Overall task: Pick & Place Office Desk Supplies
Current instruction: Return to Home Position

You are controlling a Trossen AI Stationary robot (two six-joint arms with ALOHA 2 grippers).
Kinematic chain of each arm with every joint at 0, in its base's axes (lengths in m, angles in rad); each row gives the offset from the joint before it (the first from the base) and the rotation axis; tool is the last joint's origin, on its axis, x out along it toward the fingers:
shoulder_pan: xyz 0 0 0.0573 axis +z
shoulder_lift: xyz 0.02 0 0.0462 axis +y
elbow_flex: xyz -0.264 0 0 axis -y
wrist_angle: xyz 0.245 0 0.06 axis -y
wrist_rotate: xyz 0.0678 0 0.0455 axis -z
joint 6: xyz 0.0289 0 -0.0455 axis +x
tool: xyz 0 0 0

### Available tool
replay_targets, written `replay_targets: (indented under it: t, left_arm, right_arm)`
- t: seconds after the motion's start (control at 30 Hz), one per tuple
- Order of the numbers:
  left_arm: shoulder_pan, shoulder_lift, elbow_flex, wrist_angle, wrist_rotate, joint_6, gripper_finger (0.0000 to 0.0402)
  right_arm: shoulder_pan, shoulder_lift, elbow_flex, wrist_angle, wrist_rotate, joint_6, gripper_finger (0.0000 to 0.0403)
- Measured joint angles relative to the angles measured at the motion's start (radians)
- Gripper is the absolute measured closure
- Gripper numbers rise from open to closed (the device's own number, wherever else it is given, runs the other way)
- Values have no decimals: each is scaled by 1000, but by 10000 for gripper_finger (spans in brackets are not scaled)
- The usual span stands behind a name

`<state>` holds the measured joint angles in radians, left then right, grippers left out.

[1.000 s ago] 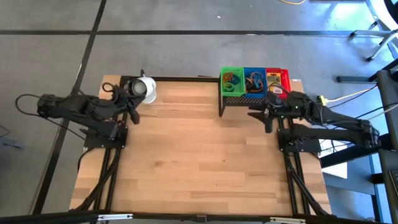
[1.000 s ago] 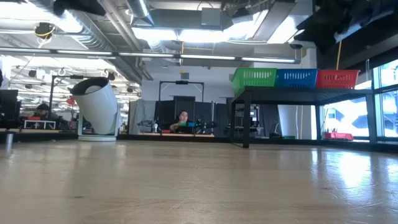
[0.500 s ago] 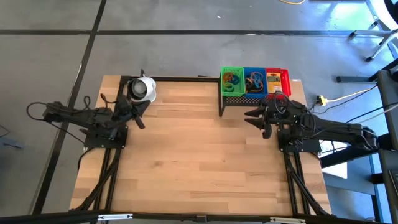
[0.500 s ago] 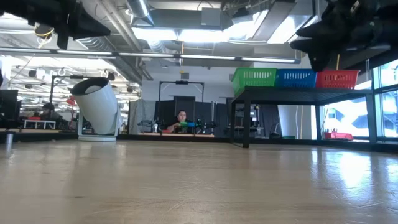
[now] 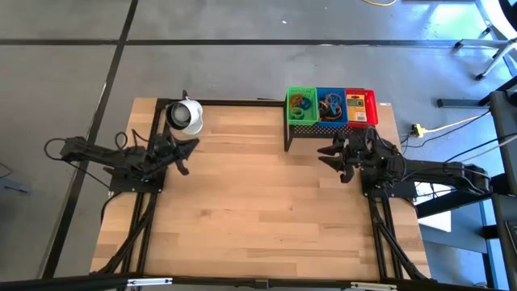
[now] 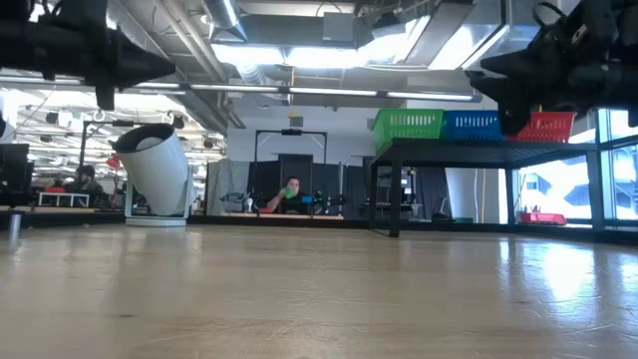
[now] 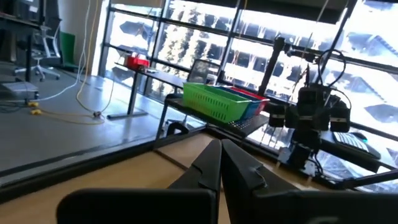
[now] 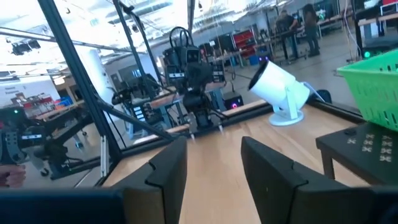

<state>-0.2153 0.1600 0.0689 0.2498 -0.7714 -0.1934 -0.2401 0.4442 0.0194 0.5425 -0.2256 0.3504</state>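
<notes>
Left tool (image 5: 184, 153), high view: over table (image 5: 258, 210) left side, near white cup-like object (image 5: 187, 115). Right tool (image 5: 331, 153) just before black mesh rack (image 5: 311, 129). Green tray (image 5: 302, 103), blue tray (image 5: 329, 103), red tray (image 5: 365, 107) side by side on rack; yellow box (image 5: 355, 103) in red tray.
Low view: both tools raised off table.
Left wrist view: left tool closed tight, empty.
Right wrist view: right tool parted, nothing between fingers.
</notes>
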Motion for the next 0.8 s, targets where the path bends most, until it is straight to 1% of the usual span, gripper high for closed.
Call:
replay_targets:
  t: [0.17,0.3,0.8]
  left_arm:
    - [1,-1,-54,16,7,-58,396]
    - [1,1,-60,-52,5,-120,395]
    - [1,0,-60,-97,6,-100,393]
  right_arm:
    - [0,0,-5,7,0,5,249]
    - [0,0,-5,5,5,3,250]
    - [0,0,-4,4,1,31,250]
